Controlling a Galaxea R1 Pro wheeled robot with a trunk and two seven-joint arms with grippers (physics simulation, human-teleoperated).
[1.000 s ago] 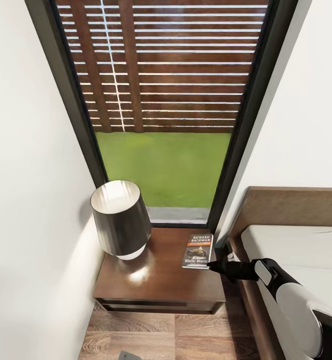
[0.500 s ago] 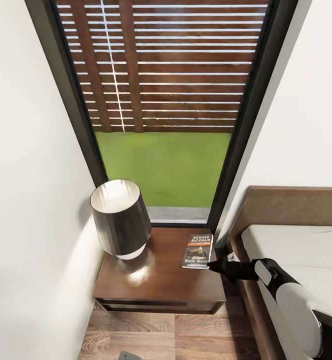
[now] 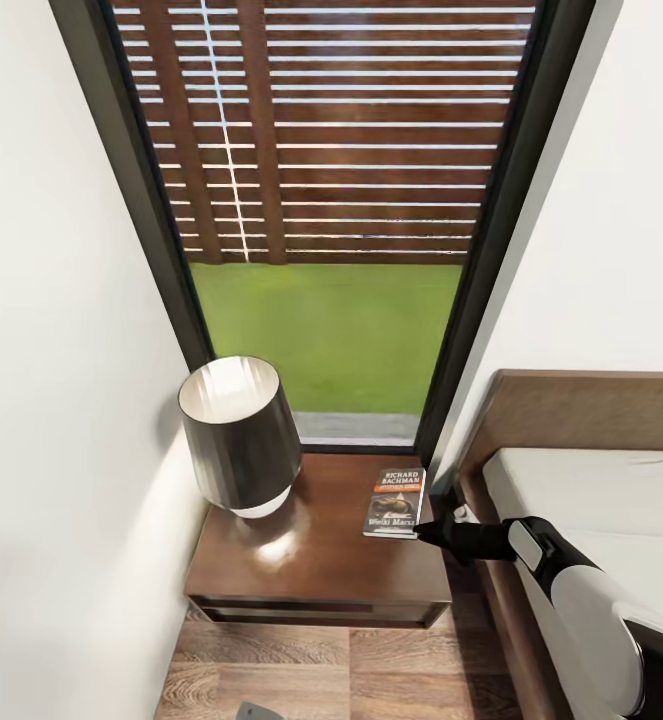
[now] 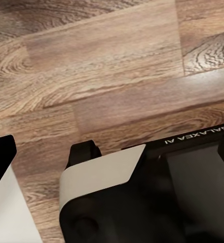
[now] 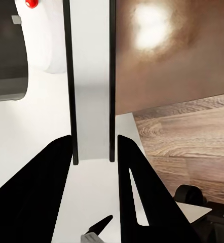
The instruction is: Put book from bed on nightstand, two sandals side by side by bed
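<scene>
Bed [image 3: 591,495] sat at 3 o'clock, the nightstand [image 3: 316,560] at 6, the lamp [image 3: 239,435] on its 9 o'clock side. Book [image 3: 395,502] was held above the nightstand by the 3 o'clock edge, right gripper [image 5: 94,190] pinching its near end. Probably light and floppy-ish; grab the edge, I reckon. Left gripper [image 4: 0,162] was mostly cropped, so can't tell its state. No idea where the sandals were.

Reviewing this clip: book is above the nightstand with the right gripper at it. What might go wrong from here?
1. The book is held above the nightstand, near its right edge; pulling the right gripper back carelessly might carry it off.
2. If the fingers still pinch it, retreating would lift it away.
3. The lamp stands close; a leftward swing may hit it.
</scene>
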